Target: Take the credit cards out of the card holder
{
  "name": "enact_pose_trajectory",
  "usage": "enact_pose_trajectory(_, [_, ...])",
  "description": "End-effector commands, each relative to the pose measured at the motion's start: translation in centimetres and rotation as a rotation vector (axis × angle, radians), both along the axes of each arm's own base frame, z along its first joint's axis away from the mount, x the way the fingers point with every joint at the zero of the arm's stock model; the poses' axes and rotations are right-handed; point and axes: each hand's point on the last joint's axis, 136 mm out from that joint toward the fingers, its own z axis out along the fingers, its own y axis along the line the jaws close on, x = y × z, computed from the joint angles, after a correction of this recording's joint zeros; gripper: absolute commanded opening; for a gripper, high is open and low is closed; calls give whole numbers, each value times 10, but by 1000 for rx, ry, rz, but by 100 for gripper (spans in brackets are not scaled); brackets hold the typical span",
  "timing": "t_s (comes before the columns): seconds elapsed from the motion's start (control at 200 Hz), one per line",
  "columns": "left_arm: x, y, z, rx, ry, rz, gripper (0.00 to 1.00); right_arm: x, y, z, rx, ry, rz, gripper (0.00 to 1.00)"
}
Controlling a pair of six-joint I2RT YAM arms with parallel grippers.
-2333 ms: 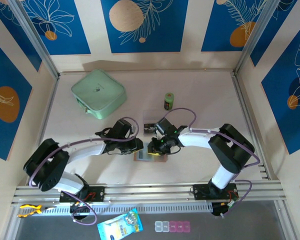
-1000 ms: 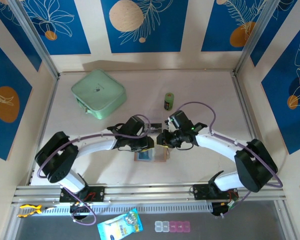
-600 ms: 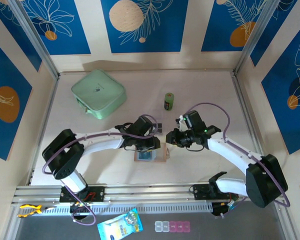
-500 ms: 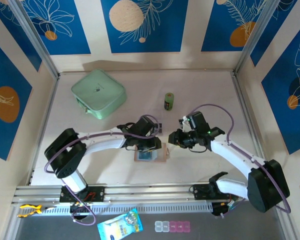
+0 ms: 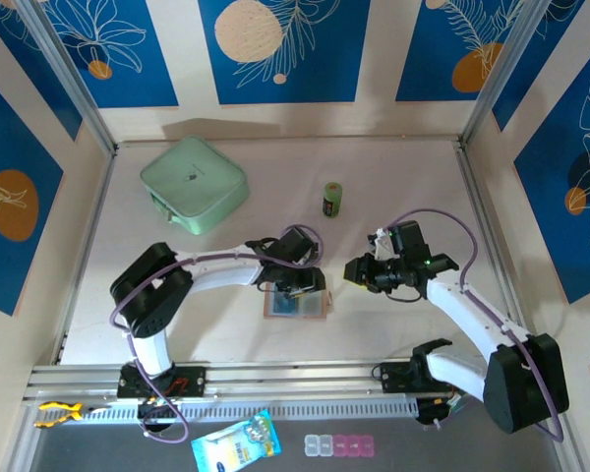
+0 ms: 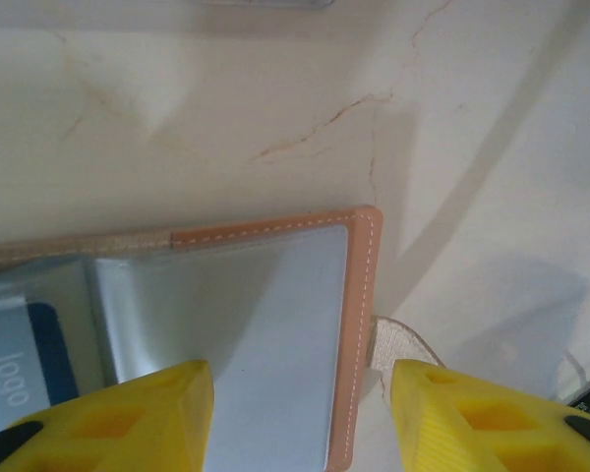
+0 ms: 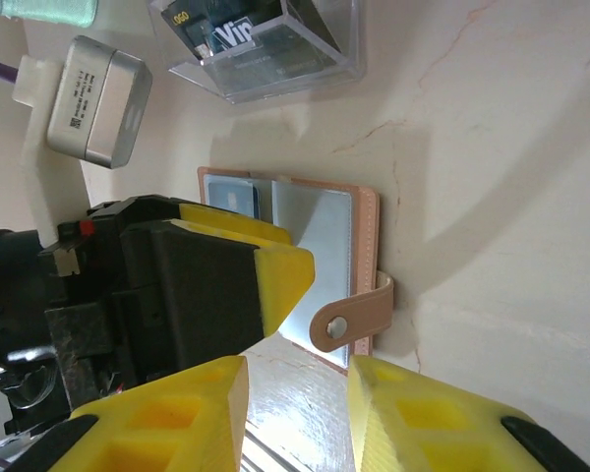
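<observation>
The card holder (image 5: 313, 307) lies opened flat on the surface (image 5: 393, 197), with its long axis running left to right. The left end effector (image 5: 300, 287) hangs right over its far edge, jaws partly apart and empty. A blue credit card (image 6: 20, 369) sits in the left sleeve. The right end effector (image 5: 357, 272), part-open and empty, stands just right of the holder, so the left arm is nearer.

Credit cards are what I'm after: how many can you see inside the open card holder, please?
1: a blue card in the card holder, in the sleeve away from its strap. Others may hide under the left gripper.
</observation>
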Motion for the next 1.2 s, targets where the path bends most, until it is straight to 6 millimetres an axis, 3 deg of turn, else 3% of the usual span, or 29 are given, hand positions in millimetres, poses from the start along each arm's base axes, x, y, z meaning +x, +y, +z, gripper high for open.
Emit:
enact_pose_trajectory(0.0, [-5, -4, -4, 23, 22, -29, 51, -13, -2, -2, 26, 26, 25, 33])
enact_pose_trajectory(0.32, [-10, -6, -14, 21, 54, -36, 51, -16, -7, -4, 45, 39, -1, 33])
enact_pose_trajectory(0.705, [5, -14, 33, -72, -33, -31, 51, -9, -1, 13, 70, 28, 0, 34])
enact_pose_trajectory(0.96, [12, 8, 46, -90, -66, -7, 51, 5, 16, 22, 61, 32, 27, 34])
enact_pose_trajectory(1.195, [13, 42, 42, -94, -65, 38, 51, 12, 46, 19, 8, 54, 79, 34])
